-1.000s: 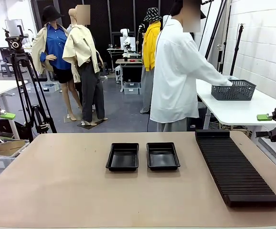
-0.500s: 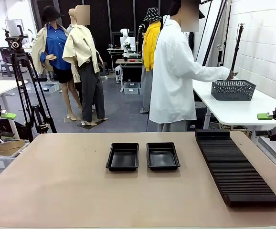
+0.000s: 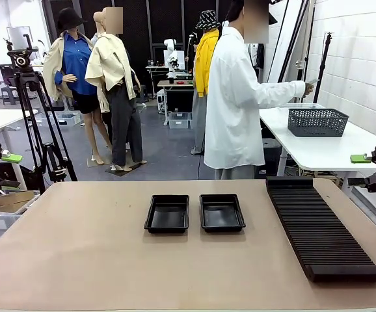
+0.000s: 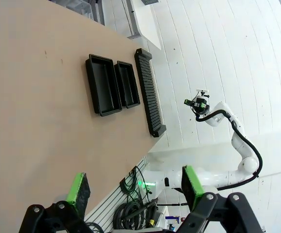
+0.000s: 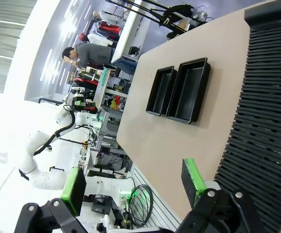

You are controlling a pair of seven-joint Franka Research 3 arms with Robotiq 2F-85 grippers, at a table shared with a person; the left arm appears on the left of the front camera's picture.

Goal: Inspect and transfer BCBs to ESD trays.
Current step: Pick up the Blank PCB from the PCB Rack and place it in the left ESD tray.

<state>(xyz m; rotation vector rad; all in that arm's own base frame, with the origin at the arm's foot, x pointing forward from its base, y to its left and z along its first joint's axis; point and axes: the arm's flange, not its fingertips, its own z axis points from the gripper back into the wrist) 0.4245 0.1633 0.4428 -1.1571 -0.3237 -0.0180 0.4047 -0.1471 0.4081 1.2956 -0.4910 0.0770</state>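
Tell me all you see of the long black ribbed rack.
The rack is long, narrow and matte black, plastic by its look, crossed by many fine ridges, with a raised block at each end. It lies flat on the right part of the table, apart from the nearest black tray. Only the table touches it.

Front view faces across the table [image 3: 77, 260]; wrist views (rolled sideways) share its trays [image 3: 167, 213].

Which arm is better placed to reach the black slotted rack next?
Probably the right. The right gripper, open, hangs close beside the rack on the table's right side. The left gripper, also open, is off the table's left edge, with both ESD trays between it and the rack.
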